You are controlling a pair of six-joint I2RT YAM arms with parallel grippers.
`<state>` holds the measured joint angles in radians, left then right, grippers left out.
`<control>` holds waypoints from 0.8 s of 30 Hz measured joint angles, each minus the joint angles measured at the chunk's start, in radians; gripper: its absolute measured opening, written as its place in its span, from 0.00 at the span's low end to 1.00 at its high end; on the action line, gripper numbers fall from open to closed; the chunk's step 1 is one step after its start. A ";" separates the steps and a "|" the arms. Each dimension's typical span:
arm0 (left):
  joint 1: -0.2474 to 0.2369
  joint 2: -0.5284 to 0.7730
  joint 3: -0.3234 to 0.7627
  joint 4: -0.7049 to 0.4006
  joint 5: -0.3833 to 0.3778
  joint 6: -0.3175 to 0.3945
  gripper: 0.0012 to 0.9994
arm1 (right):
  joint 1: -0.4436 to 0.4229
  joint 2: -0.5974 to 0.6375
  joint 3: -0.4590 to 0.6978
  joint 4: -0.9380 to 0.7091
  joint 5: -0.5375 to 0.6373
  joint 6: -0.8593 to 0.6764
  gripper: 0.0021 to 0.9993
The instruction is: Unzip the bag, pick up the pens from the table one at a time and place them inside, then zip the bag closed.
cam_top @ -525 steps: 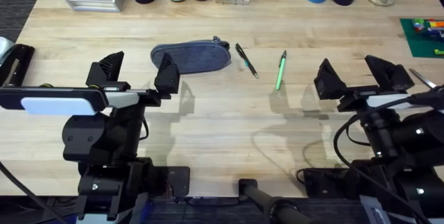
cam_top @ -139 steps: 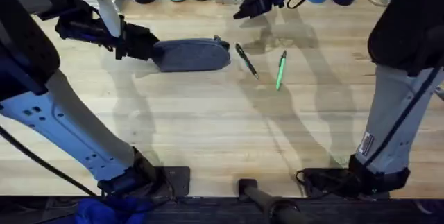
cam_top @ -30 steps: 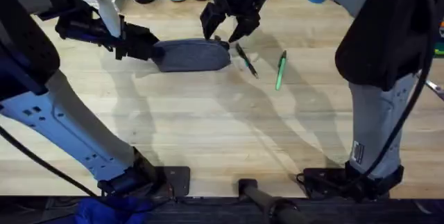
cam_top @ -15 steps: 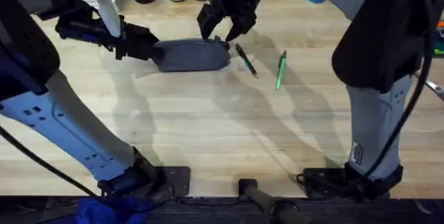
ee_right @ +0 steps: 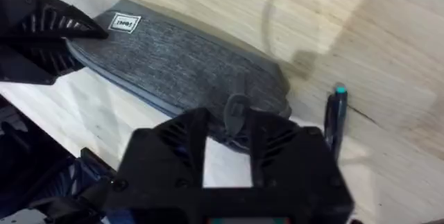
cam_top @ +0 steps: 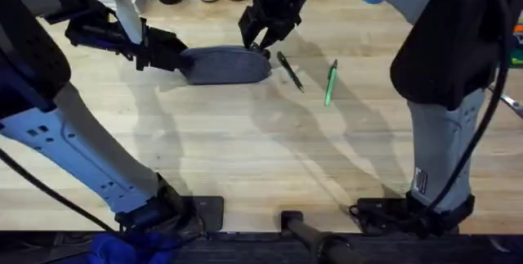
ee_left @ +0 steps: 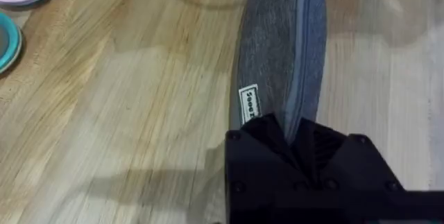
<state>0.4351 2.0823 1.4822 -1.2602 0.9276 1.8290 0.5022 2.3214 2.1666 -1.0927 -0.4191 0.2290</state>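
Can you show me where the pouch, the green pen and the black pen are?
Pouch [cam_top: 225, 64], overhead view, middle of its fabric side.
Green pen [cam_top: 330, 82], overhead view, middle of its barrel.
Black pen [cam_top: 290, 72], overhead view, middle of its barrel.

Bright, even light from above; the table [cam_top: 245, 149] shows soft, broad arm shadows spreading around the bag [cam_top: 225, 64]. Arms close under the overhead camera look large and blurred. In the wrist views the near fingers are dark and soft
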 joint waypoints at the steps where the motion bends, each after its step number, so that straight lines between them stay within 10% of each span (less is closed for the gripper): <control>1: 0.000 0.000 0.000 0.000 0.000 0.000 0.04 | 0.001 0.000 0.000 0.000 0.000 0.001 0.31; 13: 0.000 0.000 0.000 0.000 0.000 0.000 0.04 | 0.003 0.000 0.000 0.000 0.001 0.003 0.04; 24: 0.000 0.000 0.000 0.000 0.000 0.000 0.04 | 0.003 0.000 0.000 0.000 0.001 0.003 0.03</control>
<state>0.4351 2.0823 1.4822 -1.2598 0.9276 1.8290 0.5049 2.3215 2.1666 -1.0927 -0.4177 0.2317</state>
